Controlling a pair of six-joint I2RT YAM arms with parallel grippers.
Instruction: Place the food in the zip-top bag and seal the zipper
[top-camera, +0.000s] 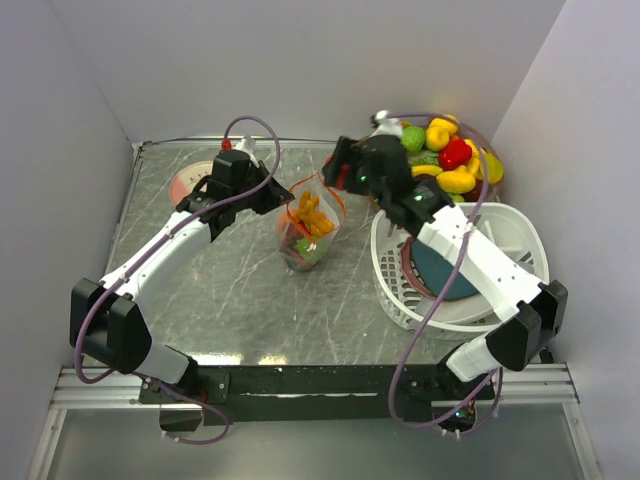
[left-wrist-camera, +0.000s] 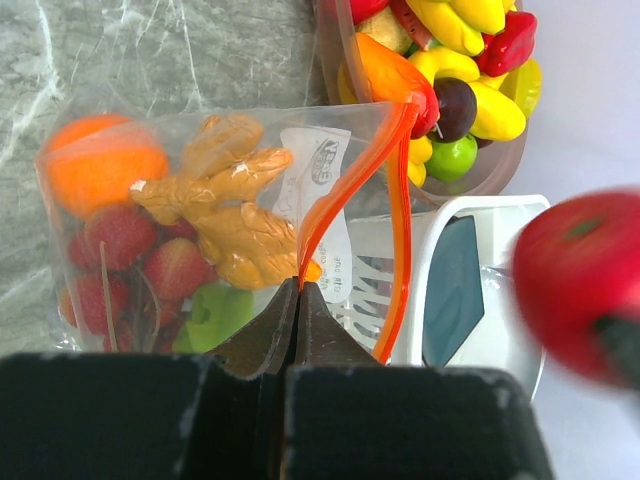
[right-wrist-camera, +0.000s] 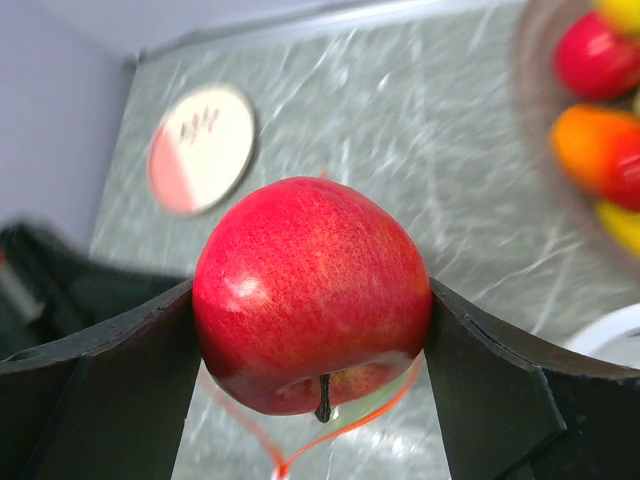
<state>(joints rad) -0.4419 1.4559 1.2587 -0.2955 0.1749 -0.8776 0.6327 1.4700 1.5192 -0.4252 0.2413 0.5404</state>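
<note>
The clear zip-top bag (top-camera: 306, 232) stands mid-table with its mouth open, holding a ginger root (left-wrist-camera: 232, 215), an orange (left-wrist-camera: 100, 165), strawberries and a green piece. My left gripper (top-camera: 283, 194) is shut on the bag's orange-red zipper strip (left-wrist-camera: 335, 195) at its left rim, with the pinch point in the left wrist view (left-wrist-camera: 300, 290). My right gripper (top-camera: 338, 180) is shut on a red apple (right-wrist-camera: 312, 290) and holds it just above the bag's open mouth (right-wrist-camera: 340, 440). The apple also shows blurred at the right of the left wrist view (left-wrist-camera: 580, 280). The slider is not visible.
A clear bowl (top-camera: 492, 160) of toy fruits and vegetables sits at the back right. A white slatted basket (top-camera: 400, 290) holding a teal plate (top-camera: 452, 280) stands at the right, under my right arm. A pink-and-white round lid (top-camera: 190, 182) lies at the back left.
</note>
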